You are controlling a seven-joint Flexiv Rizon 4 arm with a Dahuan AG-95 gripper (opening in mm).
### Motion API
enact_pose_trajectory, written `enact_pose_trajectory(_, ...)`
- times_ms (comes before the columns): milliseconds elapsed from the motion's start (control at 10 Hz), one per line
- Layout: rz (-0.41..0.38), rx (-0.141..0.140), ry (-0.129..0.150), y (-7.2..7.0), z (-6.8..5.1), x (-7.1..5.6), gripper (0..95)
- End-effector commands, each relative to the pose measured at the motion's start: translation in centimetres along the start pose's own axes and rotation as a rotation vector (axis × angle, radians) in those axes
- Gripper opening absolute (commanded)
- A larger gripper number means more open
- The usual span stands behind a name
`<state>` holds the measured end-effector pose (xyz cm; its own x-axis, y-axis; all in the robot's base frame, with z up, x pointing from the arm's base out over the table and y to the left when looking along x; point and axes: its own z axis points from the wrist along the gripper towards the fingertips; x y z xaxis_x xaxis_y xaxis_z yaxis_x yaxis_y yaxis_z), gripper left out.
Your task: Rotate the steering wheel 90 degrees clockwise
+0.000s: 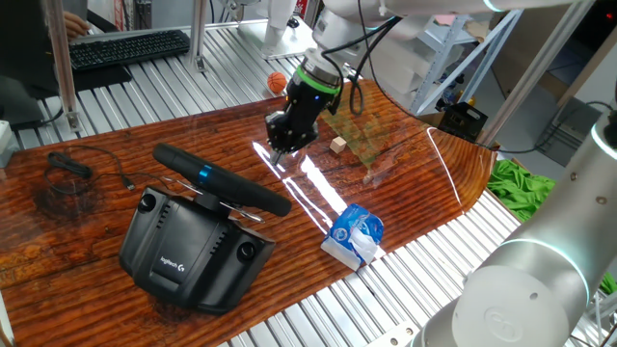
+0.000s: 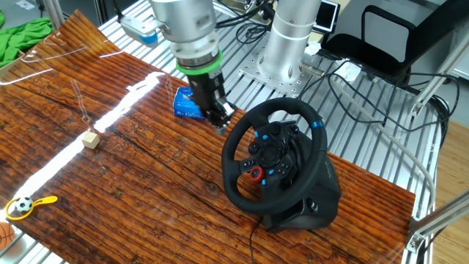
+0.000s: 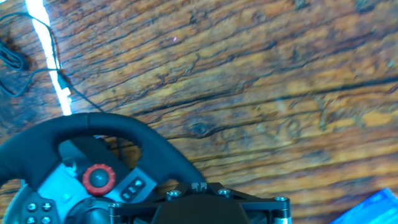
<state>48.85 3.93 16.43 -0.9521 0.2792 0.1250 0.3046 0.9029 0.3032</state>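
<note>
The steering wheel (image 2: 236, 158) has a black rim with a small blue mark (image 2: 317, 125) and silver spokes, and sits on a bulky black Logitech base (image 1: 188, 253) on the wooden table. In one fixed view the rim (image 1: 222, 179) shows edge-on. In the hand view the rim (image 3: 93, 132) fills the lower left. My gripper (image 2: 223, 123) hangs just beside the rim's outer edge, on the side away from the base. It also shows in one fixed view (image 1: 280, 146). The fingertips (image 3: 198, 185) are pressed together with nothing between them. Whether they touch the rim I cannot tell.
A blue and white packet (image 1: 355, 234) lies at the table edge near the gripper. A small wooden cube (image 2: 91, 139) and a clear plastic piece (image 1: 362, 125) lie further off. A thin black cable (image 1: 92, 169) runs beyond the base. A black keyboard (image 1: 130, 46) lies off the table.
</note>
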Motion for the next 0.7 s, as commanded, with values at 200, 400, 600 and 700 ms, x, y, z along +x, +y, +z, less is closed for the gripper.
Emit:
enact_pose_trajectory(200, 0.066, -0.029, 0.015, 2.0, 0.4, 1.9, 0.0)
enact_pose_trajectory(400, 0.099, -0.045, 0.023, 3.3, 0.2, 3.3, 0.0)
enact_pose_trajectory(600, 0.121, -0.051, 0.031, 4.3, 0.1, 4.6, 0.0)
enact_pose_trajectory(700, 0.126, -0.054, 0.038, 4.7, 0.0, 5.1, 0.0)
